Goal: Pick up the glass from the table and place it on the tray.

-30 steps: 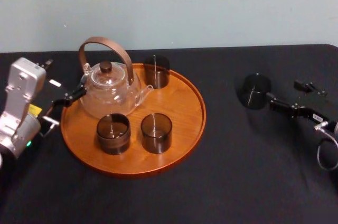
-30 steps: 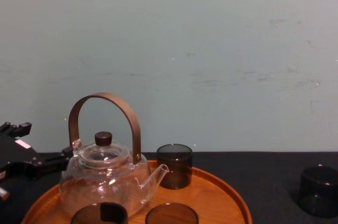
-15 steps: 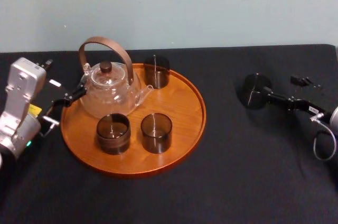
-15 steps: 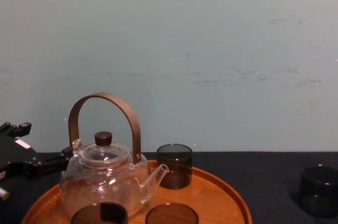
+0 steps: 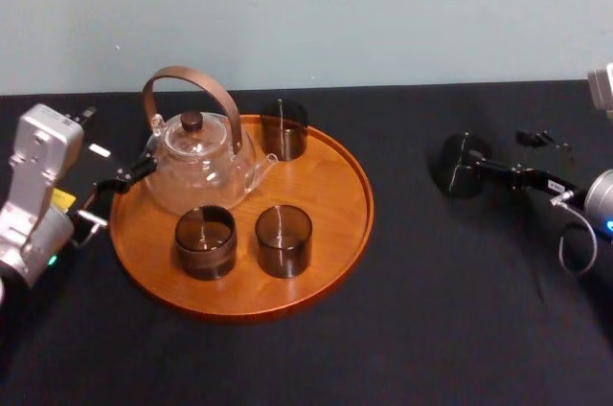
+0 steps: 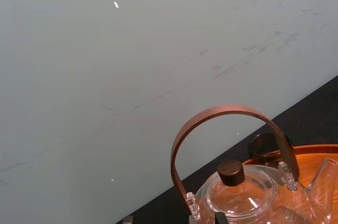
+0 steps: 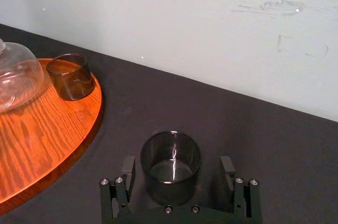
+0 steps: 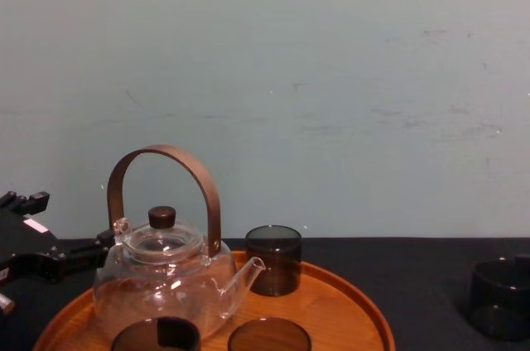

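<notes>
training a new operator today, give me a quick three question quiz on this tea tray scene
1. How many glasses stand on the tray?
2. True or false: the right gripper is shut on the lone glass on the table.
3. Where is the left gripper?
A) above the tray's middle
B) beside the tray's left edge, near the teapot
C) at the lone glass

Key
1. Three.
2. False: it is open, with a finger on either side of the lone glass and a gap at each.
3. B
</notes>
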Motion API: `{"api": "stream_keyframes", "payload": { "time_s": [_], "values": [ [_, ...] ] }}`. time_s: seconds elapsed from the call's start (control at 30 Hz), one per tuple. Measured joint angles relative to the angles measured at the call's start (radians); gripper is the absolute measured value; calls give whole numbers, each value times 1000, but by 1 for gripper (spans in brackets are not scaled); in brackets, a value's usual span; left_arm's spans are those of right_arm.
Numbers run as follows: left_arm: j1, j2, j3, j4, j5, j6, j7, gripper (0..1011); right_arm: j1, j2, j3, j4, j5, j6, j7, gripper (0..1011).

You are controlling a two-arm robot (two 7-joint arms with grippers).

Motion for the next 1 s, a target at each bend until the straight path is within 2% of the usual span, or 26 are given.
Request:
{"api": "stream_keyframes", "payload": {
  "time_s": [0.27, 0.63, 1.0],
  "values": [
    [0, 0, 0, 0, 0, 0, 0, 1001, 48, -14, -21, 55, -11, -3, 18, 1003],
    [0, 0, 0, 0, 0, 0, 0, 1001, 130, -52, -61, 162, -29, -22, 52, 1002],
    [0, 0, 0, 0, 0, 0, 0, 1001, 178, -80, -81, 251, -36, -41, 76, 1003]
  ]
}}
